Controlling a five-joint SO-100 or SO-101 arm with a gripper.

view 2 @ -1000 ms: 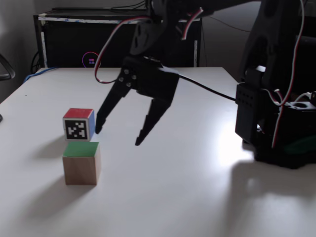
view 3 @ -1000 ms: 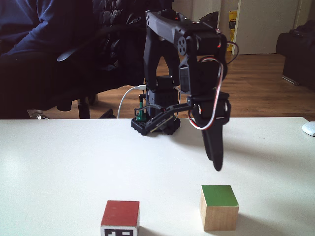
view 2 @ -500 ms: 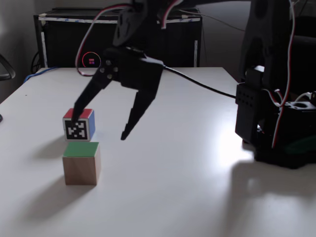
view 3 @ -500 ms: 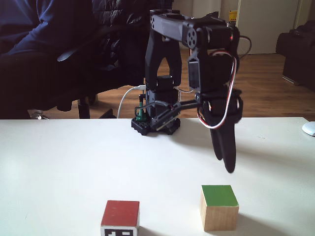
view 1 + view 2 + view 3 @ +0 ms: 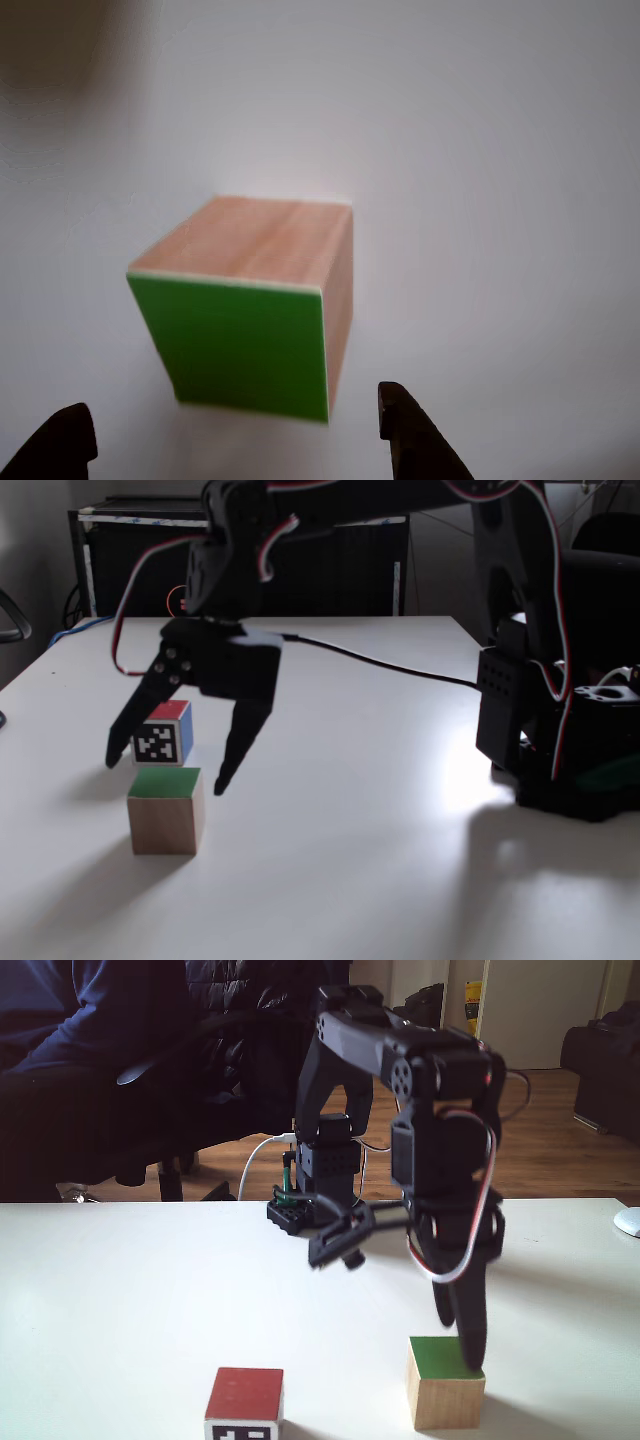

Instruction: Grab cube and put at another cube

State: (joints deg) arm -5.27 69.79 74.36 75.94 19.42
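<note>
The cube point(image 5: 165, 812) has a green top and wood-grain sides and stands near the table's front left in a fixed view. It also shows as the cube point(image 5: 445, 1384) and, close up, as the cube point(image 5: 240, 305). Behind it and clearly apart from it stands another cube point(image 5: 161, 732), red on top, blue on one side, with a black-and-white marker face; it shows too as another cube point(image 5: 245, 1400). My gripper point(image 5: 166, 774) hangs open just above the green-topped cube, a finger on either side. The open gripper point(image 5: 235, 445) holds nothing, and my gripper point(image 5: 470, 1358) overlaps the cube's top right.
The arm's base point(image 5: 560, 735) stands at the table's right, its cable running across the tabletop. A black box point(image 5: 130, 570) sits behind the table's far edge. A person in dark clothes on a chair point(image 5: 60, 1060) is beyond the table. A white object point(image 5: 628, 1222) lies at the right edge.
The open gripper has swung left and down in a fixed view, from beside the red-and-blue cube to over the green-topped cube. Neither cube has moved.
</note>
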